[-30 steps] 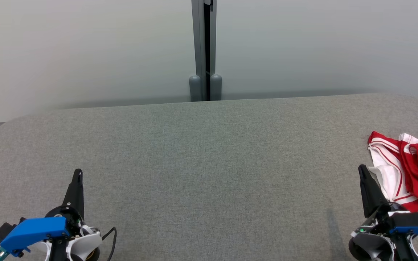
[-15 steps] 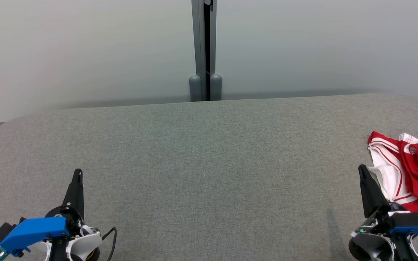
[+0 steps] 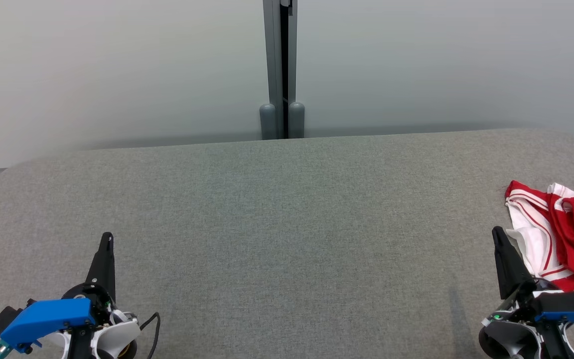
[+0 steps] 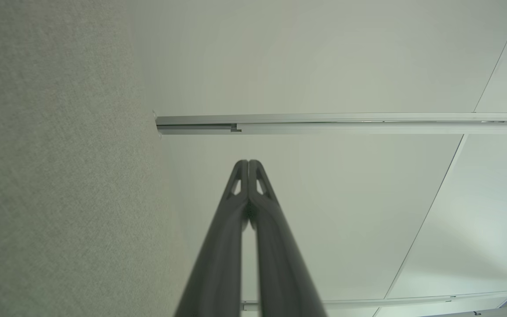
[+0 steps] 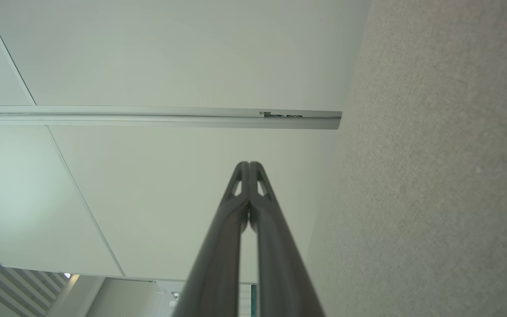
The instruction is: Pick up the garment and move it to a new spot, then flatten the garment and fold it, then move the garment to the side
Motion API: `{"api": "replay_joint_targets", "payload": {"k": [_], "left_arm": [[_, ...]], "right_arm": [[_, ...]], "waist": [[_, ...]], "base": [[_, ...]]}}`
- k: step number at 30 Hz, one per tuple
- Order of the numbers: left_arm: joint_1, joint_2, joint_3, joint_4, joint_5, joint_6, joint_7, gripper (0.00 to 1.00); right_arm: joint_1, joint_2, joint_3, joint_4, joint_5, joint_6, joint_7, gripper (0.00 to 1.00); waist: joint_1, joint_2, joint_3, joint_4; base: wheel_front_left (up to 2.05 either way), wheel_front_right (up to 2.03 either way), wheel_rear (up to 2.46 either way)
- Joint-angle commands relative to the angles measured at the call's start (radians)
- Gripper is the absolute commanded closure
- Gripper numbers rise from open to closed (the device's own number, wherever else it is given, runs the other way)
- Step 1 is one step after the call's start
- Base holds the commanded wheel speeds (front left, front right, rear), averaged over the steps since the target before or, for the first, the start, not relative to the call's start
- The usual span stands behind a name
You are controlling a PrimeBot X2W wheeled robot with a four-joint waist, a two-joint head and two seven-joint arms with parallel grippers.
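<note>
A crumpled red and white garment (image 3: 563, 234) lies at the right edge of the grey felt table (image 3: 287, 224) in the head view, partly cut off by the frame. My right gripper (image 3: 497, 233) hovers at the lower right, just left of the garment, its fingers pressed together and empty. At the lower left my left gripper (image 3: 107, 237) is also shut and empty, far from the garment. In the left wrist view the left gripper (image 4: 248, 164) has its tips touching. The right wrist view shows the right gripper (image 5: 248, 165) with tips together too.
A pale wall with a grey vertical post (image 3: 281, 70) stands behind the table's far edge. The table's corners are rounded at the back left and back right. Its wide grey middle lies between my two grippers.
</note>
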Motion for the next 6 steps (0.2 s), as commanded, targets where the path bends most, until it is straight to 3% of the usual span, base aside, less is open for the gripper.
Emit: {"api": "replay_joint_targets", "payload": {"k": [1,6], "left_arm": [[-0.009,0.003,0.002,-0.004,-0.004,-0.004,0.004,1.00],[-0.009,0.003,0.002,-0.004,-0.004,-0.004,0.004,1.00]], "right_arm": [[0.011,-0.006,-0.002,-0.004,0.003,0.000,0.003,1.00],[0.011,-0.006,-0.002,-0.004,0.003,0.000,0.003,1.00]], "waist": [[0.0000,0.0000,0.000,0.000],[0.0000,0.0000,0.000,0.000]], "base": [[0.00,0.00,0.00],[0.00,0.00,0.00]]}}
